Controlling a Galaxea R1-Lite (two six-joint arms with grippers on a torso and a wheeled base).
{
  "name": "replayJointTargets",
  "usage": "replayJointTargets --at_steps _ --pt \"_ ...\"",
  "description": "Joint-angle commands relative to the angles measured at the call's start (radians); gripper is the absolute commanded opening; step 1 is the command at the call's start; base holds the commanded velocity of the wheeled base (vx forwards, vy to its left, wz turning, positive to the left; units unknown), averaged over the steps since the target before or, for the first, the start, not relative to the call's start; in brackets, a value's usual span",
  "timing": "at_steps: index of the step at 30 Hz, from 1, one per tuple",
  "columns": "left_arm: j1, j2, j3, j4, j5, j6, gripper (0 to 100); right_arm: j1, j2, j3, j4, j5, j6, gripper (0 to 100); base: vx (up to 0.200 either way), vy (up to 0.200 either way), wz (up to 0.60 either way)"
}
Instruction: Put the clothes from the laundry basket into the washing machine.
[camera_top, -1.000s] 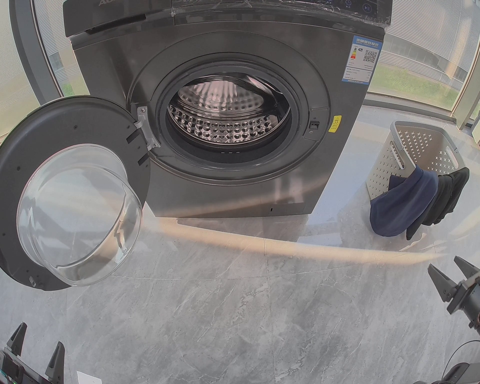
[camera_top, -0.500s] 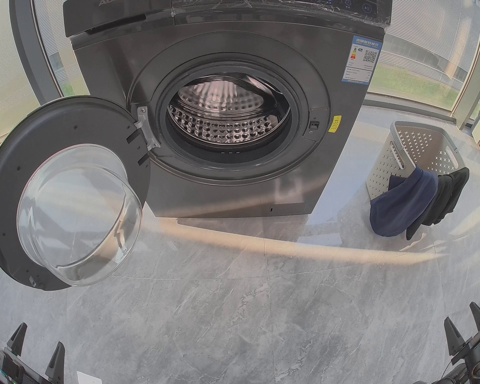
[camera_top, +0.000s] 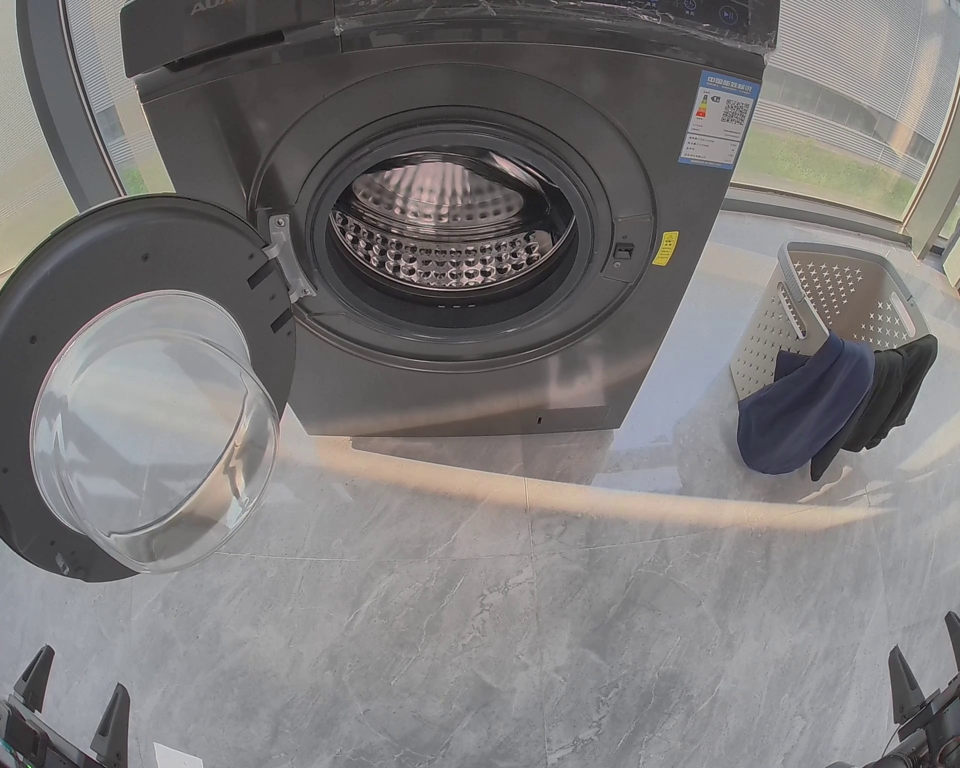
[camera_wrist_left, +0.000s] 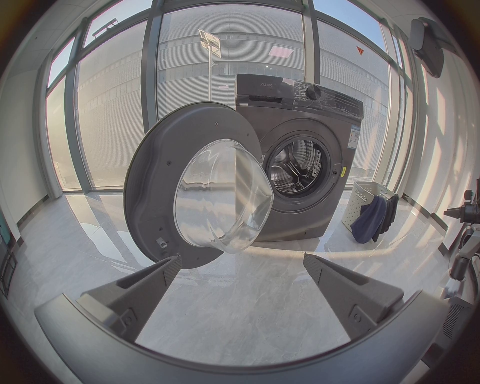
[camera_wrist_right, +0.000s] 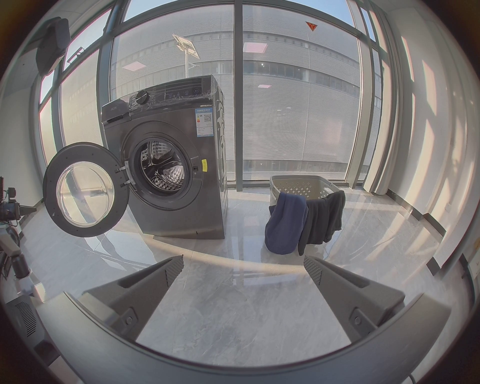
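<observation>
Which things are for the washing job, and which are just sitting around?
For the job: grey front-loading washing machine, its open round glass door, white perforated plastic laundry basket, dark blue cloth and black cloth hanging over its rim.
Just there: grey marbled floor tiles, tall glass windows.

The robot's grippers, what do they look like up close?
The left gripper and right gripper look alike: each has two dark grey, wedge-shaped fingers tapering to pointed tips, with a small round screw hole near each base, set on a broad, curved grey body.
</observation>
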Motion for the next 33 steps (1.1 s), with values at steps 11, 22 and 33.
replayJointTargets --at_steps 11,22,33 --pt "0.003 -0.012 0.015 -0.002 0.003 -0.005 100 0.001 -0.013 0.013 0.000 0.000 0.000 100 0.000 -0.200 0.00" --pt "0.003 -0.012 0.015 -0.002 0.003 -0.004 100 0.001 -0.013 0.013 0.000 0.000 0.000 100 0.000 -0.200 0.00" --pt "0.003 -0.012 0.015 -0.002 0.002 -0.002 100 0.001 -0.013 0.013 0.000 0.000 0.000 100 0.091 0.000 0.00"
